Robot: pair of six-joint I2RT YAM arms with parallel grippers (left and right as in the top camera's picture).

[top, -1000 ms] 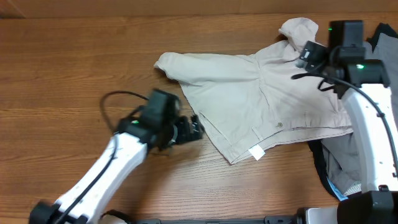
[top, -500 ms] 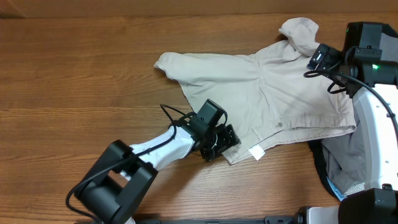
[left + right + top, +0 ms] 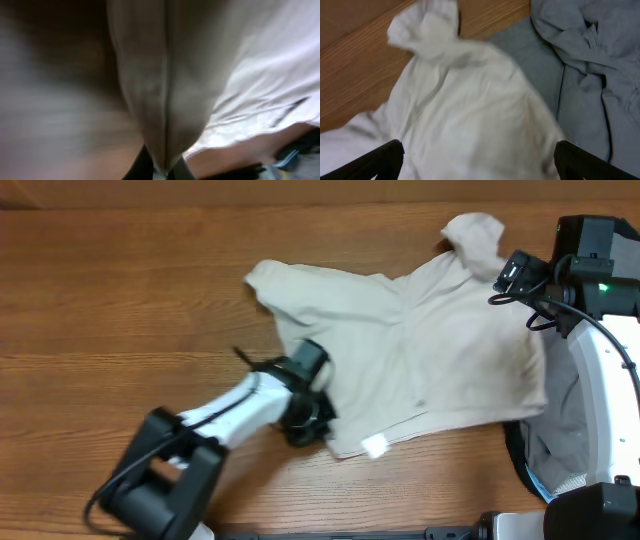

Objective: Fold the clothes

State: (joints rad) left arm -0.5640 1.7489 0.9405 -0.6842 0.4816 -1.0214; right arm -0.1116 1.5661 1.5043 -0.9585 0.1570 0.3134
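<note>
Spotting from overhead one pair of beige shorts [image 3: 430, 350] on the table [image 3: 120, 280], one grey garment [image 3: 568, 415] alongside, left gripper [image 3: 310, 425] at the near hem, right gripper [image 3: 506, 275] by the far corner; left wrist, blurry, clamped on a shorts fold; right wrist, spread wide, gripping nothing.

Light beige shorts [image 3: 440, 350], grey garment [image 3: 580, 75]

The overhead view is bright and evenly lit from above, sharp across the wooden tabletop [image 3: 100, 280]; shadows under the shorts [image 3: 430, 340] are soft and short; cloth beside the left jaws is slightly smeared. The left wrist view is dim and heavily blurred; fabric just beyond the jaws is a streaked beige mass. The right wrist view is bright; pale cloth ahead of the right jaws looks washed out and soft; the grey garment [image 3: 590, 75] to their right is sharper.
</note>
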